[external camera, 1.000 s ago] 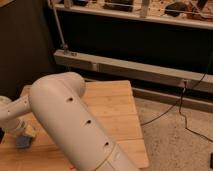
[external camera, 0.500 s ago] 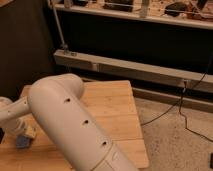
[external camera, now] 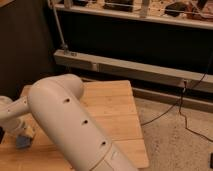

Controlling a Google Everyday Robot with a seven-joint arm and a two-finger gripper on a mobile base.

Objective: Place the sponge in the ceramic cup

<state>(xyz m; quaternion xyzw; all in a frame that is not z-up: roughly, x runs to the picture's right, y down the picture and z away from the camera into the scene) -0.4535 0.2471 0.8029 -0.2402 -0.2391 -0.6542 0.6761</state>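
The claw (external camera: 24, 131) sits low at the left edge of my view, just above the worktop (external camera: 112, 107) and tucked behind the wrist. I cannot tell whether it is wide, narrow or holding anything. Compared with the views from a second ago it has hardly shifted: same low station, same corner, with only a slight wobble in the wrist. I read that as a slow, close-in phase rather than a transit, so the task's things are probably right there at the claw.

Directly under the claw, touching it or nearly so, is a small pale blue patch that I take to be the sponge (external camera: 22, 143). It rests on the wood near the worktop's left front. Whether it lies free, is pinched, or already sits in something, I cannot say.

I do not see the ceramic cup anywhere. The big pale arm (external camera: 70, 125) sweeps across the foreground and hides much of the worktop beside the claw, so the cup may stand behind it.
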